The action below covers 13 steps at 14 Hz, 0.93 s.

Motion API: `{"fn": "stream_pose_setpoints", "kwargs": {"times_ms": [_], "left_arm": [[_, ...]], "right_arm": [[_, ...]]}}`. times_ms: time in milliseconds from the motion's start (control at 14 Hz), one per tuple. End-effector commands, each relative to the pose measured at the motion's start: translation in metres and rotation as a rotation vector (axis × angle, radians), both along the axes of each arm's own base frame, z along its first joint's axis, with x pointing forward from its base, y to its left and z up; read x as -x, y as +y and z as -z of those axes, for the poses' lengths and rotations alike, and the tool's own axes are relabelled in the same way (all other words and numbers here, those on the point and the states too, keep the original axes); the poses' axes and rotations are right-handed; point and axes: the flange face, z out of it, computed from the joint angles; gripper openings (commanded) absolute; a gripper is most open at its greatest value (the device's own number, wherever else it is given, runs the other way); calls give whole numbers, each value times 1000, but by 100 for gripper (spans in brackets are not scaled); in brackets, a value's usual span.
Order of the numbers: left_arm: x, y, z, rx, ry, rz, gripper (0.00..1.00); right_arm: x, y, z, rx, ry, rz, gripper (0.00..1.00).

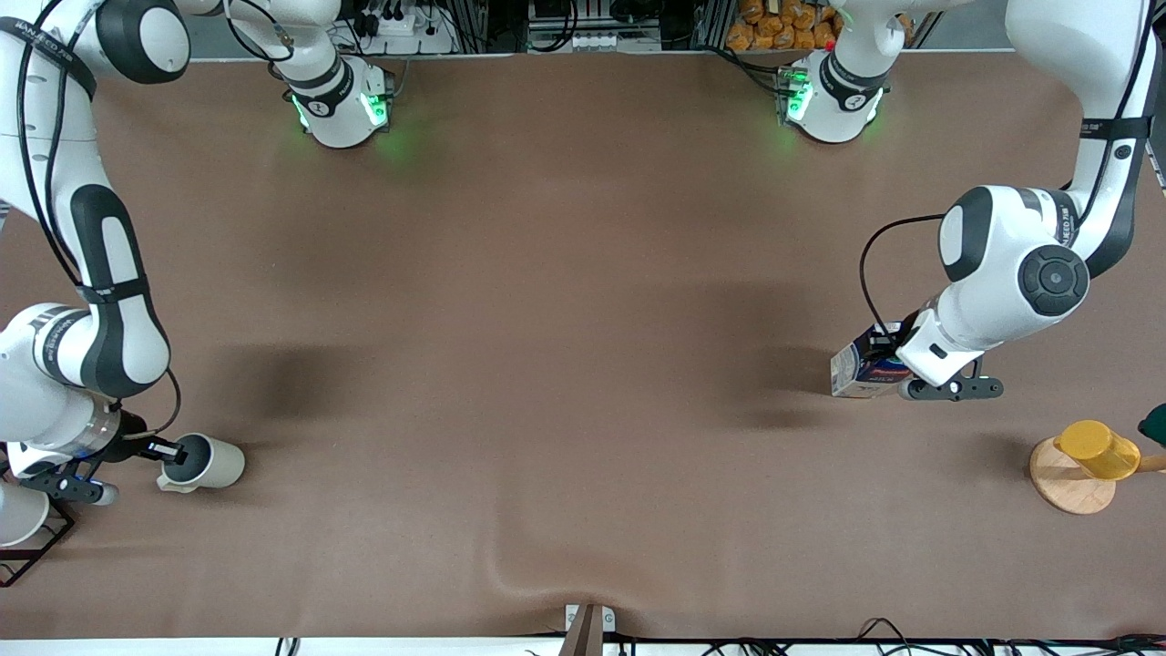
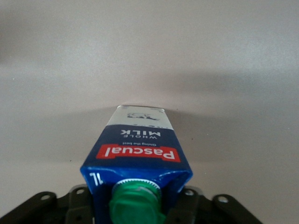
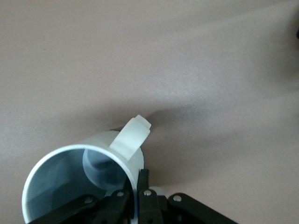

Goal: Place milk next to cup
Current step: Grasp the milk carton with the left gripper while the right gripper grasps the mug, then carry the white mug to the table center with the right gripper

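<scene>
The right gripper (image 1: 168, 453) is at the right arm's end of the table, pinching the rim of the light grey-beige ceramic cup (image 1: 204, 463) with a grey inside. In the right wrist view 1 finger (image 3: 142, 186) sits outside the wall of the cup (image 3: 77, 179) beside its small handle, the other inside, pressed onto the rim. From the front, the cup looks tilted, its mouth turned toward the gripper; whether its base touches the brown table (image 1: 565, 364) cannot be told.

Toward the left arm's end, the left gripper (image 1: 897, 364) is closing on the small dark blue gable-top milk carton (image 1: 861, 369). The left wrist view shows the green round cap at the top of the carton (image 2: 140, 154), red-white label facing up, black fingers (image 2: 79, 200) on either side. The carton still stands on the table.

Nearer the front camera, a yellow cup (image 1: 1098, 448) hangs on a wooden mug stand with a round base.
</scene>
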Motion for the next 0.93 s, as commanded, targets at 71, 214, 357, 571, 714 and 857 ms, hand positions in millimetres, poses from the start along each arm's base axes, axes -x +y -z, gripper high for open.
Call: {"fn": "stream_pose_setpoints", "kwargs": {"times_ms": [71, 214, 357, 571, 714, 857], "left_arm": [[0, 1, -6, -19, -18, 6, 33], [0, 3, -19, -22, -24, 2, 33], [-3, 5, -37, -26, -27, -11, 29], [0, 4, -61, -37, 26, -20, 27], [-1, 2, -79, -42, 45, -19, 27], [-2, -1, -90, -41, 56, -19, 27]], "right_arm": [[-20, 27, -34, 47, -50, -111, 0], [-28, 70, -51, 75, -68, -200, 0], [-31, 132, -58, 62, -47, -280, 0], [-21, 246, -67, 6, 15, -429, 0], [-12, 309, -67, -38, 12, -502, 0], [0, 361, -65, -64, 12, -571, 0]]}}
